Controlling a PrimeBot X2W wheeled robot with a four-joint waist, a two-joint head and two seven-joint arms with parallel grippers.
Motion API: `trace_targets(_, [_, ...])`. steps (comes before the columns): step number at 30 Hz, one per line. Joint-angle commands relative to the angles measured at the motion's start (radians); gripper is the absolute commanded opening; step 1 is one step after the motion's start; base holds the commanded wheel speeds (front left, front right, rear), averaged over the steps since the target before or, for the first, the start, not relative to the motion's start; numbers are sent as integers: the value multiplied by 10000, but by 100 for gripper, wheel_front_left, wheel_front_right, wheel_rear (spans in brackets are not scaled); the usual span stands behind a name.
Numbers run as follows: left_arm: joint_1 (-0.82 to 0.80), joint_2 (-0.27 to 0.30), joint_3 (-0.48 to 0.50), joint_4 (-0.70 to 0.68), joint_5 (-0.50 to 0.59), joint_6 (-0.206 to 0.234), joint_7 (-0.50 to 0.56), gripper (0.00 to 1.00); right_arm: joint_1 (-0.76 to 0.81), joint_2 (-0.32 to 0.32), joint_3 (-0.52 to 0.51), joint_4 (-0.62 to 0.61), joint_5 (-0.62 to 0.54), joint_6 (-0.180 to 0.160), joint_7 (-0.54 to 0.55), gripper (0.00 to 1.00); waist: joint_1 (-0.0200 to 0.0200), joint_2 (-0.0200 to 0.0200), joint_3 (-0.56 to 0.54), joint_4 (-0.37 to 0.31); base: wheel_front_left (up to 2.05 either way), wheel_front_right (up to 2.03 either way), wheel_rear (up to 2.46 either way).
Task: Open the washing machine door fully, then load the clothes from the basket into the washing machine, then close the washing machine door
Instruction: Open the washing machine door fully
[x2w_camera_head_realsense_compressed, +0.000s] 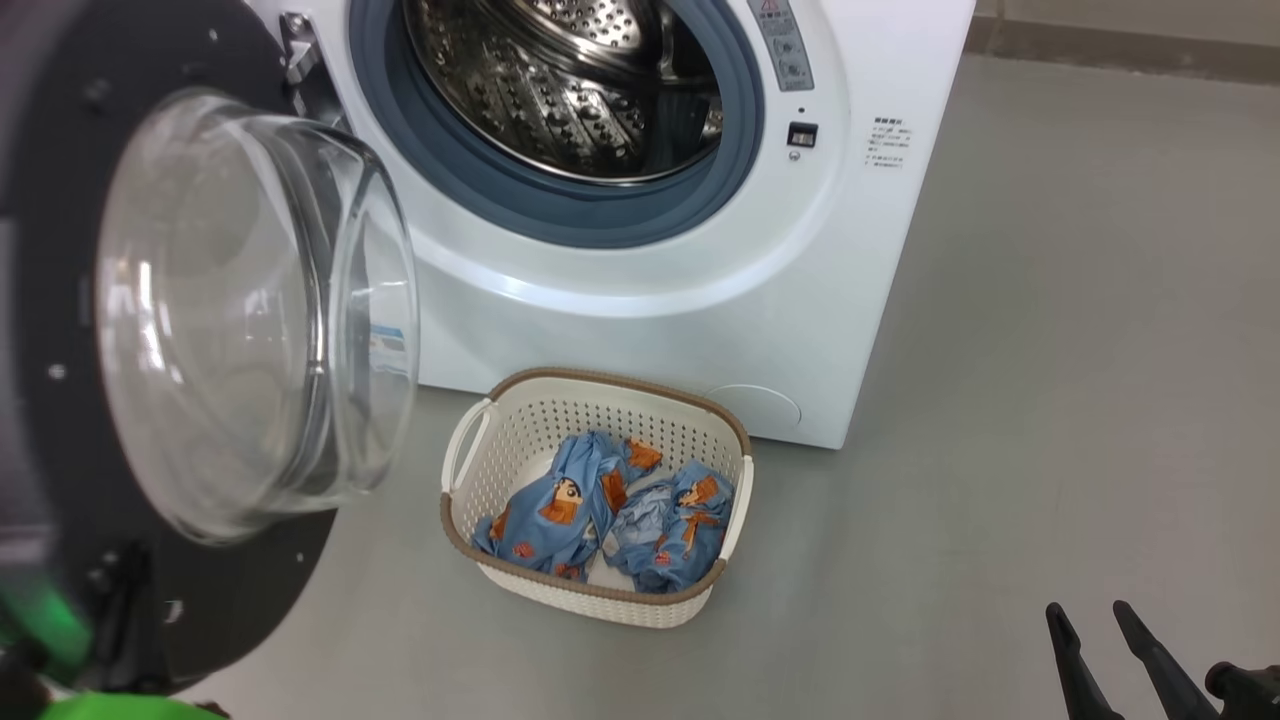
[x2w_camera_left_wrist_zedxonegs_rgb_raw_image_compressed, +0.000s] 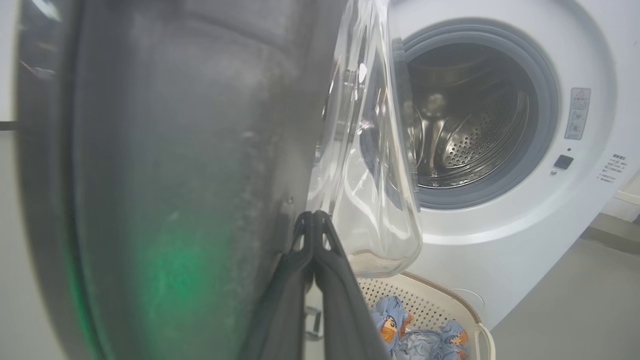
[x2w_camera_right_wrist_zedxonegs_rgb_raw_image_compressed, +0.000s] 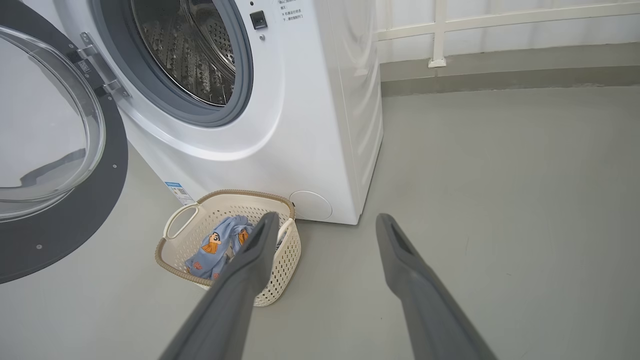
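Grey floor (x2w_camera_head_realsense_compressed: 1000, 400) holds basket (x2w_camera_head_realsense_compressed: 600, 603) by washing machine (x2w_camera_head_realsense_compressed: 620, 330); left tool (x2w_camera_left_wrist_zedxonegs_rgb_raw_image_compressed: 313, 216) closed at door (x2w_camera_left_wrist_zedxonegs_rgb_raw_image_compressed: 175, 150); right tool (x2w_camera_right_wrist_zedxonegs_rgb_raw_image_compressed: 326, 216) spread, empty.

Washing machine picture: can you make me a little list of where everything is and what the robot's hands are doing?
door: swung open, at the left of the washing machine
drum: shiny steel, no laundry seen in the part that shows
basket: on the floor in front of the washing machine
clothes: two blue pieces lying in the basket
left hand: shut, close to the door's dark rim
right hand: open, holding nothing
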Motion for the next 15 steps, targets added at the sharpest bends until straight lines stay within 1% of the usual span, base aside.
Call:
trace_targets(1, [-642, 503, 654, -16, 150, 70, -65, 0, -258, -195, 199, -270, 28, 29, -122, 100, 0, 0, 105, 10, 0, 0, 0])
trace_targets(6, [-1380, 893, 1437, 871, 334, 216, -65, 0, -380, -203, 242, -308, -25, 29, -122, 100, 0, 0, 388, -19, 0, 0, 0])
trace_targets(10, [-1832, 1082, 1887, 1282, 511, 328, -65, 0, -489, -249, 237, -350, -42, 29, -122, 100, 0, 0, 643, -34, 0, 0, 0])
trace_targets(15, [-2255, 1282, 2327, 1681, 656, 350, -65, 0, -591, -299, 227, -361, -64, 29, -122, 100, 0, 0, 884, -40, 0, 0, 0])
